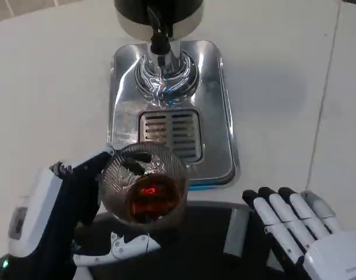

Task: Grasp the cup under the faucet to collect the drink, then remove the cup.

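Observation:
A clear ribbed glass cup (145, 184) with reddish-amber drink in its bottom is held by my left hand (73, 201), whose fingers wrap its left side. The cup hangs over the front edge of the steel drip tray (215, 105), nearer to me than the slotted grate (169, 134). The black faucet lever (158, 36) and chrome spout base (166, 73) stand at the tray's far end, well beyond the cup. My right hand (300, 230) rests at the lower right with fingers stretched out side by side, holding nothing.
The dispenser's dark body (158, 11) sits at the top edge. White table (43, 87) spreads left and right of the tray. A seam (323, 99) runs down the table's right side. My dark torso edge (207, 233) lies below the cup.

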Available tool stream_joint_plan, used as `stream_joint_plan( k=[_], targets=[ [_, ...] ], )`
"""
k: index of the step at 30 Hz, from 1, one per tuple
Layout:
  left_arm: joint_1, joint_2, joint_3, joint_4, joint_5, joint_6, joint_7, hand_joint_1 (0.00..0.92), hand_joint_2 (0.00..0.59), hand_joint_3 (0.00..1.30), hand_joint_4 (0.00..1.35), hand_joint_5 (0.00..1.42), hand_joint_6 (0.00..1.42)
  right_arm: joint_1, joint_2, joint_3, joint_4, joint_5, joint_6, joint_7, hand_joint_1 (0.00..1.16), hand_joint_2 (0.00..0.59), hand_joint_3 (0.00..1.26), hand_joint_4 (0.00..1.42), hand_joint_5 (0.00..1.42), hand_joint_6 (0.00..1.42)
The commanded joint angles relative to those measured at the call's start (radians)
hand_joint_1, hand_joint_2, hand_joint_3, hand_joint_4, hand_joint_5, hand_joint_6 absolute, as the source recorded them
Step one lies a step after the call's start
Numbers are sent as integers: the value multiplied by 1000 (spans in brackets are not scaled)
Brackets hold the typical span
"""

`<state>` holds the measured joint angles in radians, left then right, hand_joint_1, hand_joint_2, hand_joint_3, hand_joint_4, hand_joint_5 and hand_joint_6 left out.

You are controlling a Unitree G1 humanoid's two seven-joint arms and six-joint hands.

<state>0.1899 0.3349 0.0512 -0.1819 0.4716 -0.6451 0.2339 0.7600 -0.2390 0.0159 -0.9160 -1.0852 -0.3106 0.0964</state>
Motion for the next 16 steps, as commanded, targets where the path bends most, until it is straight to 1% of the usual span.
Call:
stream_joint_plan(
  k=[1,6,16],
  targets=[
    [10,-9,10,-27,-24,-29,-10,672,0,1116,1166,1417,1424,25,7,-7,-20,13,-20,-15,98,586,0,0,0,0],
    [15,-15,14,-30,-25,-30,-18,670,0,1116,1166,1417,1424,30,18,-6,-21,9,-25,-16,93,586,0,0,0,0],
    [21,-26,22,-38,-19,-27,-24,668,0,1116,1152,1417,1424,-3,27,-1,-4,8,-21,0,86,586,0,0,0,0]
  ],
)
